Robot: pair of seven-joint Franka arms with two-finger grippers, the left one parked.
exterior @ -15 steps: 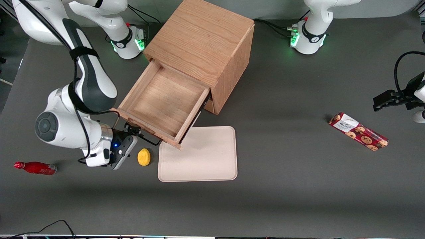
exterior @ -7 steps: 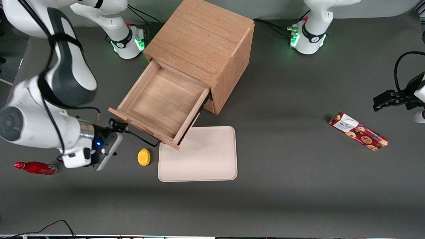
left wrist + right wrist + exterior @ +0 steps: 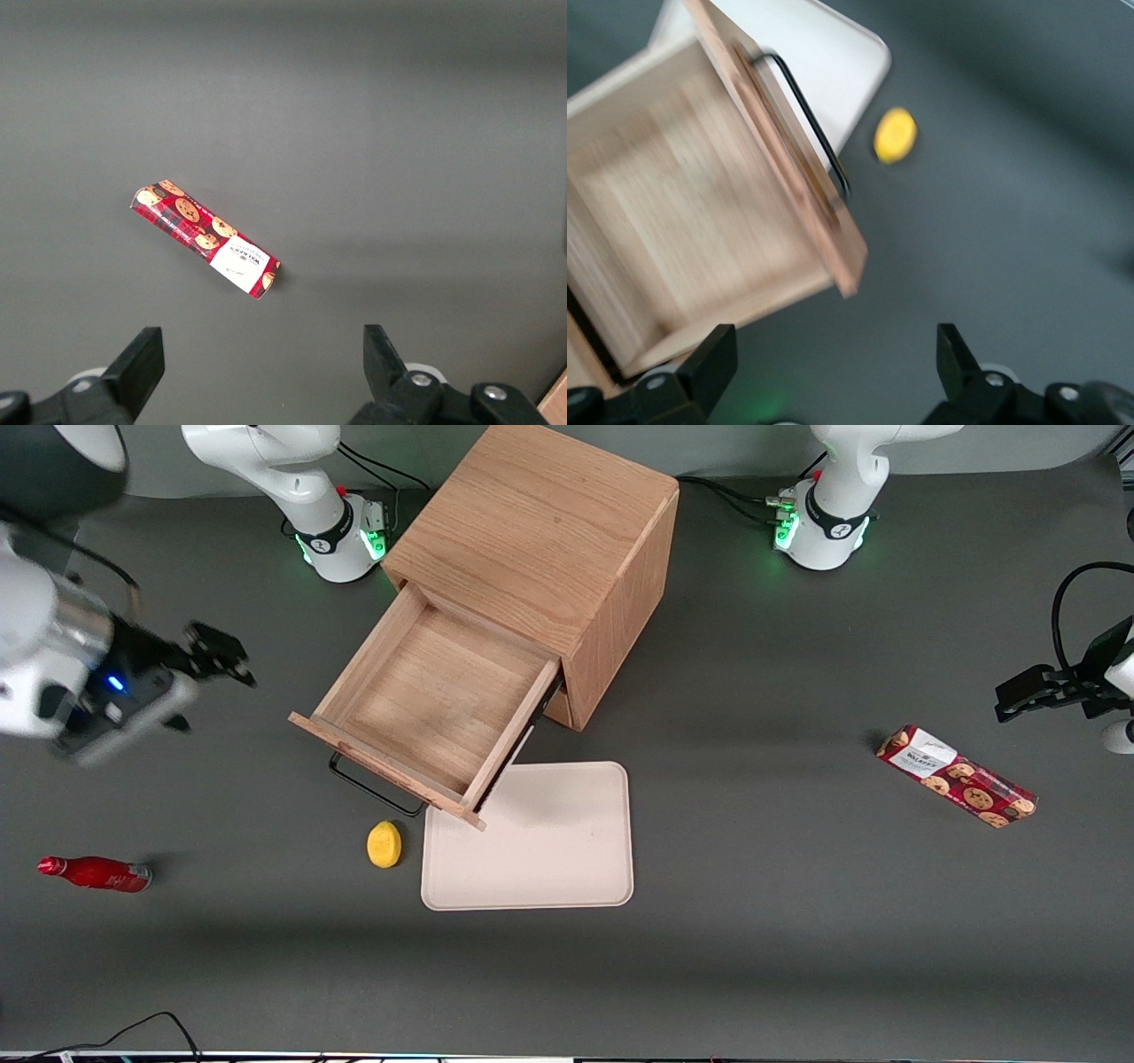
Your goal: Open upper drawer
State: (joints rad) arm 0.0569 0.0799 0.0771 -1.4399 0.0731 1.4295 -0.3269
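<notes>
Jaws seen apart, nothing held; gripper [image 3: 217, 657] hangs clear of the cabinet [image 3: 540, 540], twd working arm's end. Upper drawer [image 3: 430, 700] is pulled well out, interior bare. Judged stiff, light on its slides; best taken by the black bar handle [image 3: 372, 786].

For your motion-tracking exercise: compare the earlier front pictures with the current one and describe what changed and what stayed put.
The pincer let go of the upper drawer's black handle, rose and drew away toward the working arm's end of the table, open and empty. The drawer stays pulled out; the lemon, tray, red bottle and cookie box did not move.
</notes>
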